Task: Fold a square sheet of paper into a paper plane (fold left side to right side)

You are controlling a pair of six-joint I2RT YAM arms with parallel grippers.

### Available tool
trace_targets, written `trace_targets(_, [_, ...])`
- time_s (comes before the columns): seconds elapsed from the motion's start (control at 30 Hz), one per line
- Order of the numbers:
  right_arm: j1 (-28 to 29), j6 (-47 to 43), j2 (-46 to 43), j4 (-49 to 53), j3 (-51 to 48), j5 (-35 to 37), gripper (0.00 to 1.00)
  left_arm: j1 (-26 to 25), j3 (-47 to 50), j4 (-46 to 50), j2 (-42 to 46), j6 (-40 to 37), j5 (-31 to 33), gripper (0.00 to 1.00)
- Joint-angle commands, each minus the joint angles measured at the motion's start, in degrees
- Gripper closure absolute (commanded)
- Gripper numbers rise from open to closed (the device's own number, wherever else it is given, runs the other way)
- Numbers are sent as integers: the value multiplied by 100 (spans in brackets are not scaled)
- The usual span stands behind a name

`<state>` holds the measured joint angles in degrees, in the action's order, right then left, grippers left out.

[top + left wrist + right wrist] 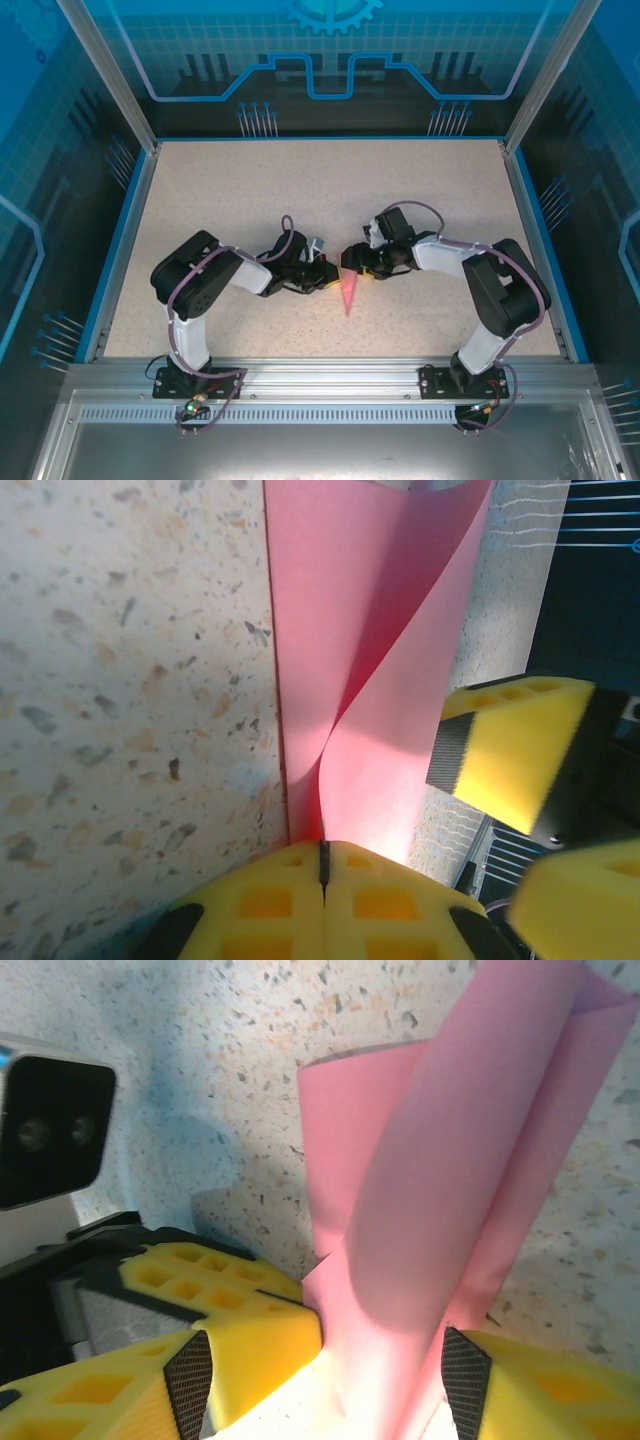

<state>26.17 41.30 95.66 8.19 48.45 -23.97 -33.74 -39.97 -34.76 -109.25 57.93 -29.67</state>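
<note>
Paper plane (348, 293) is lying on the speckled desk (300, 190), near its middle and between the two arms. In the top view it is showing as a slim pink-red dart with its tip pointing toward the arm bases. Its wide end is sitting between the left gripper (328, 278) and the right gripper (356, 268).

In the left wrist view, the left fingers (270, 900) are pressing together, and the edge of the paper is running into the seam between them. One layer is lying flat on the desk while another is curling upward.

In the right wrist view, the right fingers (240, 1330) are standing apart, with a raised flap of the paper passing through the gap. They are not pressing on the flap.
</note>
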Motion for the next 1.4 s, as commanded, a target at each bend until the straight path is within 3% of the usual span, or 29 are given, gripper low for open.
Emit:
trace_targets(0.0, [-104, -213, -341, 446, 156, 154, 34, 18, -92, 362, -306, -256, 384, 100])
trace_targets(0.1, [-97, -169, -408, 338, 105, 99, 37, 20, -125, 431, -307, -270, 414, 100])
trace_targets(0.27, [-34, -18, -287, -209, 79, -222, 53, 22, -151, 539, -298, -300, 466, 100])
trace_targets(0.63, [64, -160, 382, -63, 496, -158, 53, 22, -235, 836, -299, -370, 583, 100])
trace_targets(1.37, [63, -395, 743, 488, 650, 207, 53, 22, -279, 1262, -351, -467, 735, 100])
